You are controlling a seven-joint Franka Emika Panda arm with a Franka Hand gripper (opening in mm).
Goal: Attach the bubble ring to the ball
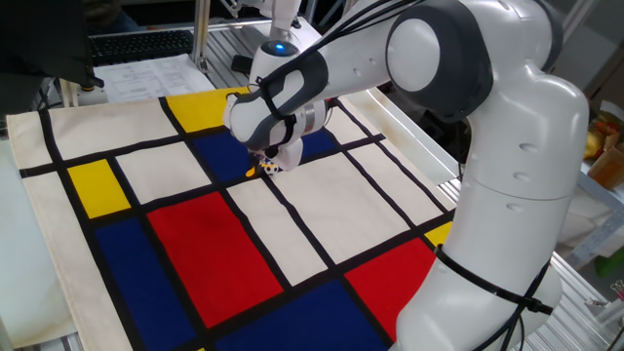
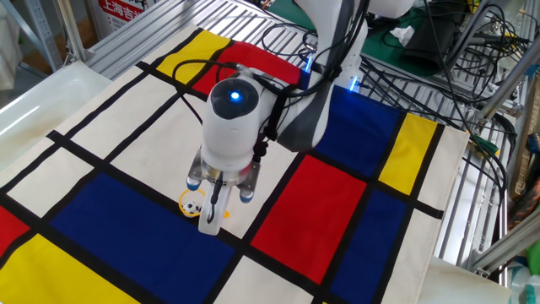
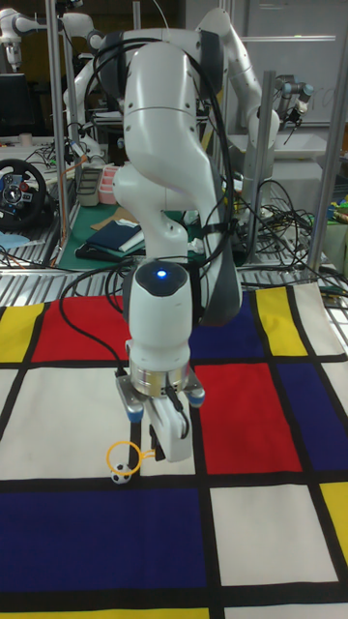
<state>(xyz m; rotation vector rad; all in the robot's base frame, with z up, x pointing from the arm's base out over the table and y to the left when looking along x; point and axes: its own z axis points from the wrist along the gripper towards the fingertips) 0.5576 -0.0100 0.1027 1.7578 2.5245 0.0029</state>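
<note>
Nearly done: ring (image 3: 123, 453) held tilted over the ball, ball sitting at hoop's near edge. Gripper (image 3: 160, 443) pinching the handle. Left: seat ring, let go.

Open cloth (image 2: 101, 228) all around, only ball (image 3: 119, 474) and bubble ring (image 3: 124, 455) beside tool (image 3: 162, 447)

Glossy white arm (image 3: 169, 116) (black joint bands, black cables), blue wrist light (image 2: 234, 95).
</note>
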